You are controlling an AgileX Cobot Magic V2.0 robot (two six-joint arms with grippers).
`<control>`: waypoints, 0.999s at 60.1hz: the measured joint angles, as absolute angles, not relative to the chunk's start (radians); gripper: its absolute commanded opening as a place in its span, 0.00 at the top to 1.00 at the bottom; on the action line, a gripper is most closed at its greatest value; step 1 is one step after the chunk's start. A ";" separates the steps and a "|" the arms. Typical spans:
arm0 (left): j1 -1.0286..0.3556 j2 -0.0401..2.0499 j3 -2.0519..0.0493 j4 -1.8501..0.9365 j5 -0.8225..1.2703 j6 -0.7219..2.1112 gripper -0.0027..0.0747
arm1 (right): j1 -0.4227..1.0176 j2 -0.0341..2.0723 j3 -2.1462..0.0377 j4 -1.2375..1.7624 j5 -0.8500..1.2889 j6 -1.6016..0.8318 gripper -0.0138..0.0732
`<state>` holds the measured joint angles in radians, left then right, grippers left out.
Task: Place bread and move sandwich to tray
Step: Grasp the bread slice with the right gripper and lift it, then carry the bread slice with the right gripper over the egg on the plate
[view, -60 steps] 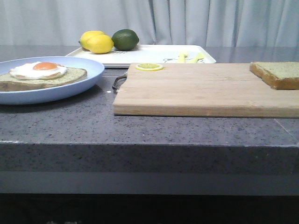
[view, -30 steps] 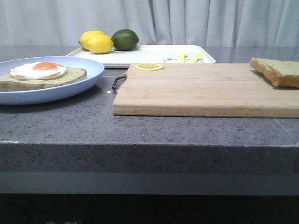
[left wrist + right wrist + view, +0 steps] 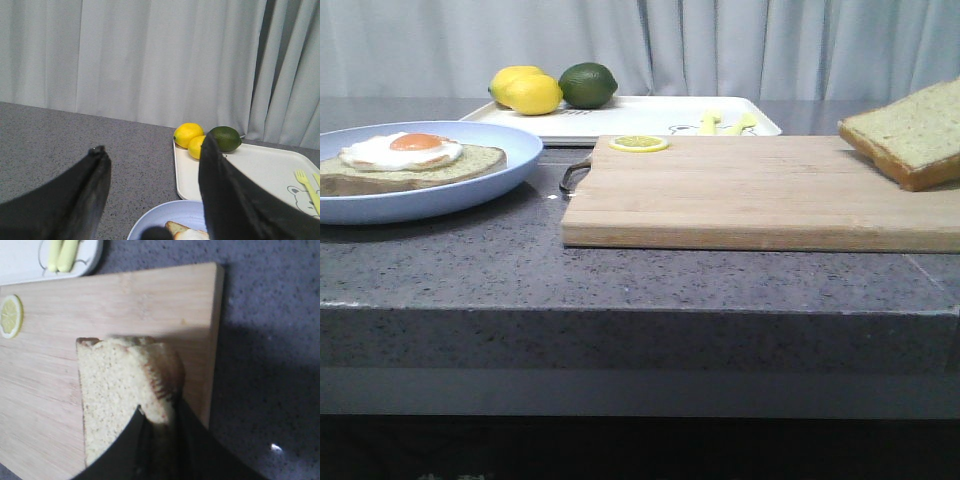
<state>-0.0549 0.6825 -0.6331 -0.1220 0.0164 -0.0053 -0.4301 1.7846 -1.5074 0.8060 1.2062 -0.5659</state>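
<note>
Bread [image 3: 117, 390], soft and light, likely crushable, hangs tilted over the board's [image 3: 740, 190] right end, right pincer [image 3: 155, 440] clamped on its crust edge. Left pincer [image 3: 152, 200] gapes empty above the plate [image 3: 150, 225].

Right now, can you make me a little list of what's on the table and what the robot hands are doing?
bread: tilted, lifted off the board, pinched by the right fingers
egg slice: on the blue plate
tray: at the back, holding two lemons, an avocado and a fork
lemon slice: on the board's far corner
left fingers: spread apart, holding nothing, above the plate
</note>
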 measured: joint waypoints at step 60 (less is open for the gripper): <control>-0.055 0.682 -0.633 -0.122 0.016 -0.005 0.47 | 0.436 1.758 -1.435 1.500 0.620 -0.525 0.80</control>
